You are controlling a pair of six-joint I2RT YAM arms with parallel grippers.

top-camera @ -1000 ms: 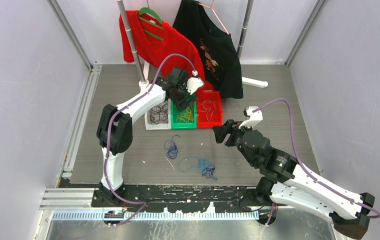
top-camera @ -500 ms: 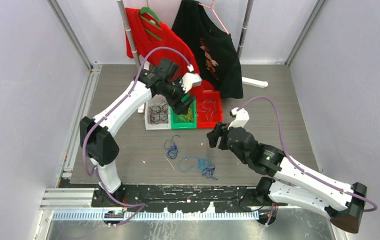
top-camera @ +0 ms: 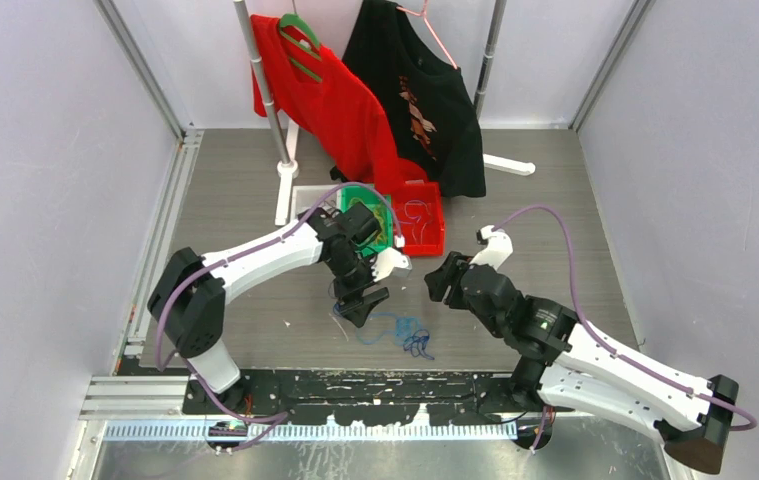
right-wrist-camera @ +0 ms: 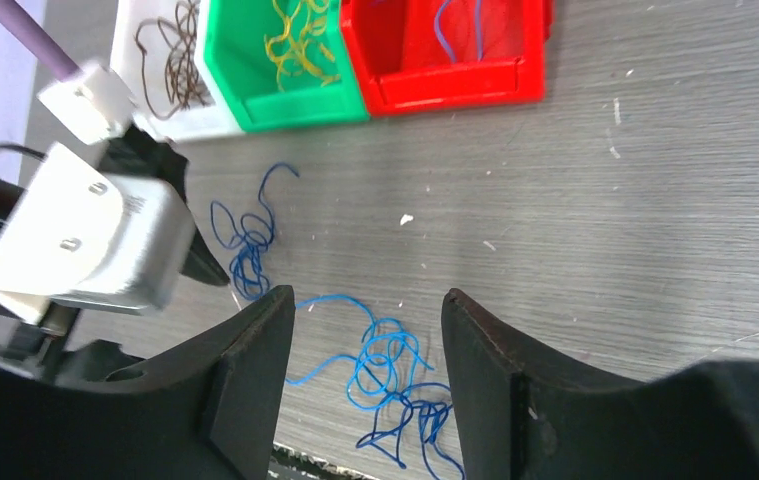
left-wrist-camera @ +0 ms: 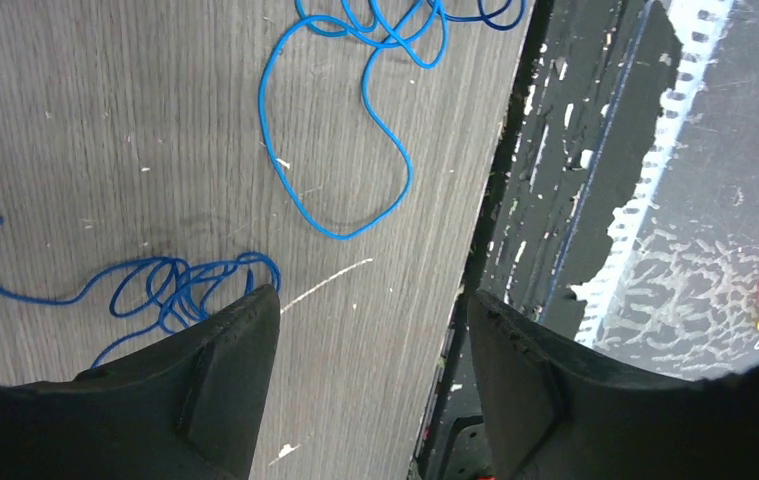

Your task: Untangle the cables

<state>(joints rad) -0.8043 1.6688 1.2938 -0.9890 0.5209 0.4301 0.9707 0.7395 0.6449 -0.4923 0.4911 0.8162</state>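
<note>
Three blue cables lie loose on the grey table. A dark blue clump (top-camera: 341,291) (left-wrist-camera: 180,288) (right-wrist-camera: 246,243) sits just beside my left gripper (top-camera: 363,303) (left-wrist-camera: 373,298), which hovers open over bare wood near the table's front edge. A light blue tangle (top-camera: 401,331) (left-wrist-camera: 353,140) (right-wrist-camera: 391,362), overlapping darker blue loops, lies a little nearer the bases. It shows between the fingers of my right gripper (top-camera: 436,281) (right-wrist-camera: 365,296), which is open, empty and held above it.
A white bin (right-wrist-camera: 168,62), a green bin (top-camera: 366,222) (right-wrist-camera: 277,62) and a red bin (top-camera: 421,222) (right-wrist-camera: 447,62) hold sorted wires behind the cables. A red shirt (top-camera: 326,98) and a black shirt (top-camera: 427,92) hang on a rack at the back.
My left arm has swung from above the green bin toward the front, to beside the dark blue clump. The right gripper has shifted only slightly.
</note>
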